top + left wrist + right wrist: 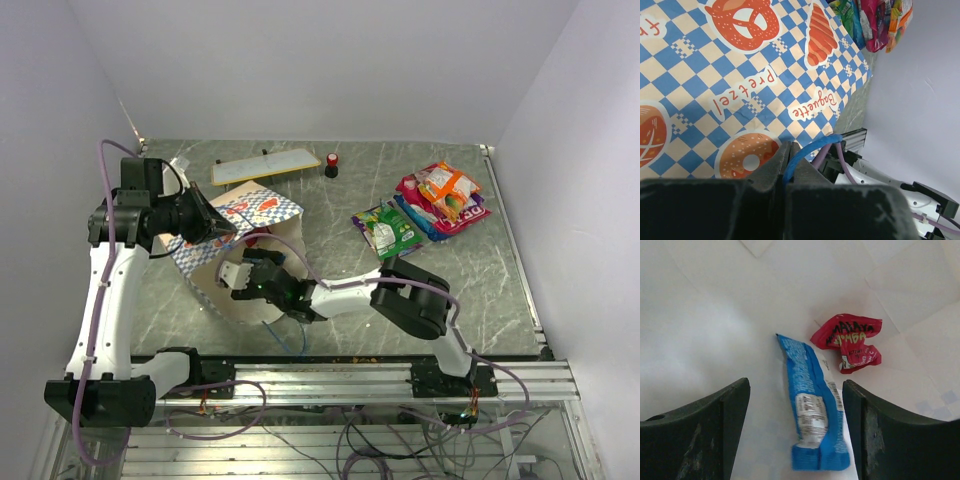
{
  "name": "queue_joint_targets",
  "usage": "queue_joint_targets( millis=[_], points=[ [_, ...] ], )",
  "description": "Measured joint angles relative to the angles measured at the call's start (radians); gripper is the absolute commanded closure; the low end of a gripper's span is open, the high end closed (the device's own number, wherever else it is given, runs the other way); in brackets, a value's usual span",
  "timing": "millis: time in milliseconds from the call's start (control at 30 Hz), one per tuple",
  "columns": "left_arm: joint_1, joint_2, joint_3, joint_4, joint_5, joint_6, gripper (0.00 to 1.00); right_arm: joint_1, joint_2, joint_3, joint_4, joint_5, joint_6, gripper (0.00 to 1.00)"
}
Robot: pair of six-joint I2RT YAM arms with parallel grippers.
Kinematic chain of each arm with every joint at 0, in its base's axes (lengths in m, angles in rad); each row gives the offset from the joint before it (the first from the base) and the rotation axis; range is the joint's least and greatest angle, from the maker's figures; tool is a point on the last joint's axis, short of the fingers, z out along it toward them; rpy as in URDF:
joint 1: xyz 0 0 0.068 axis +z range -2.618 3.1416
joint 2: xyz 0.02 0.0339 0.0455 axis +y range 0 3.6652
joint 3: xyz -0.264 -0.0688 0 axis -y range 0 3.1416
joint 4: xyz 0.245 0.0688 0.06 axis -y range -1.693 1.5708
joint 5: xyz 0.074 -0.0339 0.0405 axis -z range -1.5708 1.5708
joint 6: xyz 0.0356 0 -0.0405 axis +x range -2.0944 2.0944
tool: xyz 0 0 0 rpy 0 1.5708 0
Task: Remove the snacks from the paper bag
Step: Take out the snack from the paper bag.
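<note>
Right gripper (pixel 796 405), inside the paper bag (pixel 250 215): best lowered square over the blue packet (pixel 812 415) lying between its fingers, closed across the narrow width, then drawn straight out through the mouth without snagging the lining (pixel 715 315). Jaws wide and empty, straddling the packet. Small red wrapper (pixel 850 342) just beyond, near but apart. Left gripper (pixel 789 160) pinched shut on the blue cord handle (pixel 810 147), apparently keeping the mouth raised. Other packets (pixel 440 200) piled on the surface (pixel 500 290), well apart from the bag.

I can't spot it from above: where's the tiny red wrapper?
Right wrist view: the red wrapper lies inside the paper bag, just right of the blue packet.
</note>
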Motion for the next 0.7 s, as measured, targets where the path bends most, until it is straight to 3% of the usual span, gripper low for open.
queue_joint_targets(
  millis=[133,500,700],
  points=[
    [0.000,0.008,0.000,0.000,0.008,0.007,0.93,-0.025,0.045,0.042,-0.034,0.029,0.012,0.29],
    [-0.005,0.020,0.000,0.000,0.016,0.011,0.93,-0.053,0.056,0.034,-0.083,0.053,0.048,0.73],
    [-0.009,0.023,0.002,-0.001,0.016,0.017,0.93,-0.048,0.040,0.008,-0.089,0.027,0.047,0.87]
  ],
)
